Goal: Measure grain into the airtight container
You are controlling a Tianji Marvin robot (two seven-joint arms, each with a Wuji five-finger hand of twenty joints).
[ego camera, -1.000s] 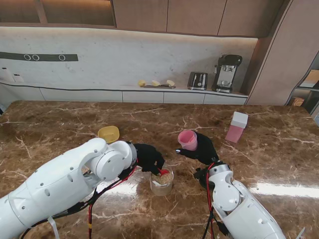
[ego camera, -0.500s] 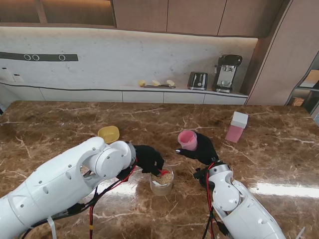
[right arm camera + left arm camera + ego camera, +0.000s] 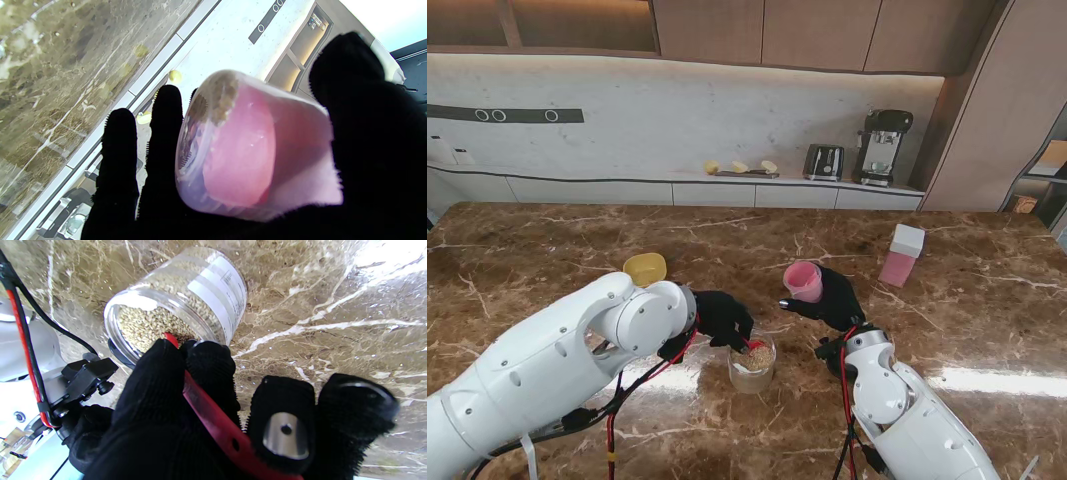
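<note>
A clear jar of grain point(image 3: 752, 364) stands on the marble table in front of me. My left hand point(image 3: 724, 320) is shut on a red scoop, whose tip point(image 3: 756, 346) dips into the jar's mouth. In the left wrist view the red scoop handle point(image 3: 213, 420) runs between my black-gloved fingers into the grain jar point(image 3: 176, 306). My right hand point(image 3: 835, 302) is shut on a pink translucent cup point(image 3: 804, 281), held above the table to the right of the jar. The right wrist view shows that pink cup point(image 3: 253, 146) tilted in my palm.
A yellow bowl point(image 3: 645, 268) sits on the table beyond my left arm. A pink container with a white lid point(image 3: 901, 255) stands farther off on the right. A toaster point(image 3: 823, 161) and a coffee machine point(image 3: 882, 146) are on the back counter.
My left hand has turned slightly over the jar. The right hand with the pink cup has not moved.
</note>
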